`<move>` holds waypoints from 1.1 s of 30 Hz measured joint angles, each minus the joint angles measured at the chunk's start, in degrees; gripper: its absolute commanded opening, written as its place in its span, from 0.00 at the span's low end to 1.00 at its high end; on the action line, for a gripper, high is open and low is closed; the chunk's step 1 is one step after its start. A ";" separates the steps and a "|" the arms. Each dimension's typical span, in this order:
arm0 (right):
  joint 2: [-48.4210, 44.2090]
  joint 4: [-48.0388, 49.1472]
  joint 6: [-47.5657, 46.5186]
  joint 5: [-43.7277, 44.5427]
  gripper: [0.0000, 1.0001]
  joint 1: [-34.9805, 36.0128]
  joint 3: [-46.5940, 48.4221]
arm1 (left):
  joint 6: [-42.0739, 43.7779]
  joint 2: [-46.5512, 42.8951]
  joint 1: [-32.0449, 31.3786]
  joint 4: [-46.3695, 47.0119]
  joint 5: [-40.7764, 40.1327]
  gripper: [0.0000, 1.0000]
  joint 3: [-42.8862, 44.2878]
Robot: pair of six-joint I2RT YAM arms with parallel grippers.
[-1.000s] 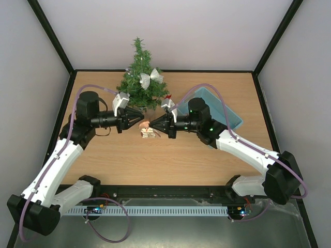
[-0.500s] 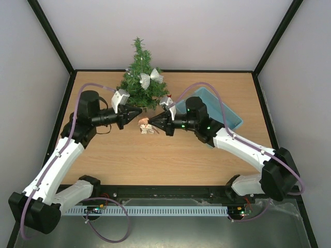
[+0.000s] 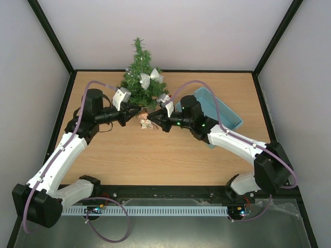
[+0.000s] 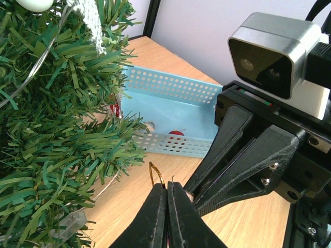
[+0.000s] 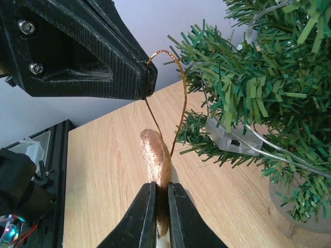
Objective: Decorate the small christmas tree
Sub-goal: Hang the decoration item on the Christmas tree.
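On my feed the small christmas tree is dark green with a silvery white bow, and the basket is pale blue, dotted all over with small holes. The ornament is glittery copper on a thin gold loop. The left claw and right claw read plain black, and the table shows light wood grain.
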 measured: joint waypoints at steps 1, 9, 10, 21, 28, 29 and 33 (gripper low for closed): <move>0.00 0.07 0.00 0.13 0.05 0.00 0.04 | 0.22 0.07 0.00 0.00 -0.15 0.02 0.00; 0.00 0.15 -0.63 3.06 0.02 0.00 0.07 | 1.27 1.20 0.00 0.48 -1.66 0.02 0.00; 0.00 0.15 -0.63 3.39 0.02 0.00 0.04 | 1.29 1.57 0.00 0.57 -1.86 0.02 0.13; 0.00 0.79 -1.49 7.13 0.02 0.00 0.04 | 1.07 5.64 0.00 2.32 -3.96 0.02 1.77; 0.68 1.73 -1.77 8.79 0.02 0.00 0.04 | 0.81 6.14 0.00 3.13 -5.79 0.02 1.88; 0.96 1.88 -1.79 8.92 0.02 0.00 0.04 | 0.79 6.16 0.00 3.15 -6.12 0.02 1.88; 2.10 2.29 -1.88 9.90 0.02 0.00 0.04 | 0.46 6.47 0.00 3.15 -7.87 0.02 1.88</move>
